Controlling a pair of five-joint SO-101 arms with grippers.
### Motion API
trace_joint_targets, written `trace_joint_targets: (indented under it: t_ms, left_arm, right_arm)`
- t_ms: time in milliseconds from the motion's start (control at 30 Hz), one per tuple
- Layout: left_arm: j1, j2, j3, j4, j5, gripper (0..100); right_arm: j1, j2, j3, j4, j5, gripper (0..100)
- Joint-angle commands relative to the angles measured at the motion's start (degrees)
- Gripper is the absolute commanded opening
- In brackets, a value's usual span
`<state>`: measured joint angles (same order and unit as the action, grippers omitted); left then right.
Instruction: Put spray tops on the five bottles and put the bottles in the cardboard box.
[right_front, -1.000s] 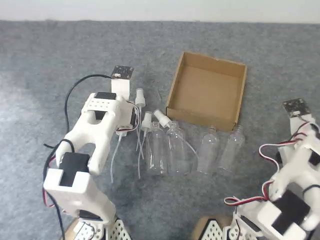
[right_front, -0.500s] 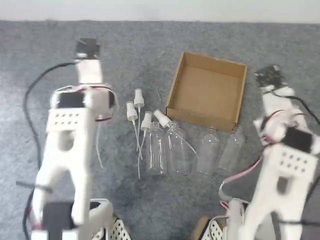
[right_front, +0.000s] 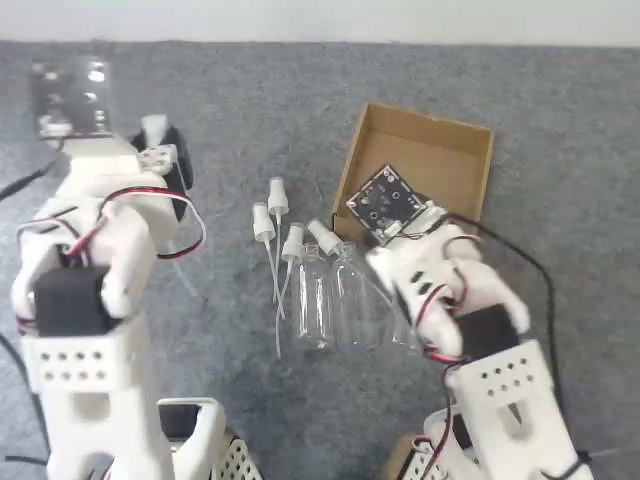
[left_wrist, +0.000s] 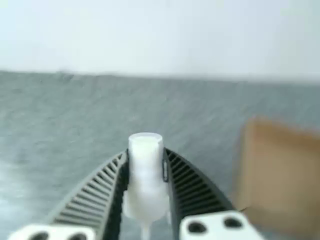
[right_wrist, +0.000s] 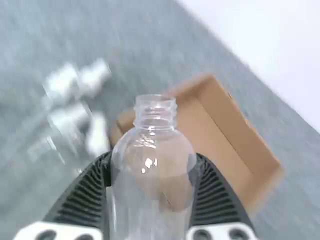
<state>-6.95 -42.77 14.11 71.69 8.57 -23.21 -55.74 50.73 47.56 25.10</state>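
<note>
My left gripper (left_wrist: 145, 154) pinches a white plastic spray top (left_wrist: 145, 175); my right gripper (right_wrist: 153, 160) clamps a clear plastic bottle (right_wrist: 152, 140) near the brown cardboard box (right_front: 430, 170). I'd line them up squarely before pressing.

Both arms held high, left claw (left_wrist: 145, 159) clamped on a spray top (left_wrist: 145, 145), right claw (right_wrist: 153, 165) gripping a bottle (right_wrist: 155, 120)

Grey carpet (right_front: 560, 130) covers the table, a pale wall (left_wrist: 160, 35) behind.
</note>
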Motion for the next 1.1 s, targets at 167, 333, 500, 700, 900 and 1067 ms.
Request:
trace_joint_targets:
  t_ms: [167, 333, 500, 700, 900, 1067]
  left_arm:
    - [8.8, -2.1, -10.2, -7.6, 7.9, 1]
    - [10.7, -2.1, -12.5, -11.5, 11.2, 1]
    - [11.6, -1.6, -10.2, -15.6, 11.2, 1]
    - [11.7, -1.6, -4.3, -20.5, 11.2, 1]
    - [11.4, -1.6, 2.8, -26.2, 11.2, 1]
    - [11.9, -1.5, 4.8, -27.9, 11.4, 1]
  right_arm:
    - [-13.1, -1.8, 11.3, -25.0, -11.7, 0.6]
    - [-18.5, -1.9, 14.0, -26.2, -12.0, 0.6]
    - [-19.3, -2.4, 14.2, -25.9, -12.1, 0.6]
    - [-19.3, -2.4, 14.2, -25.8, -12.1, 0.6]
    - [-19.3, -2.4, 14.2, -25.8, -12.1, 0.6]
    - [-19.3, -2.4, 14.2, -25.8, -12.1, 0.6]
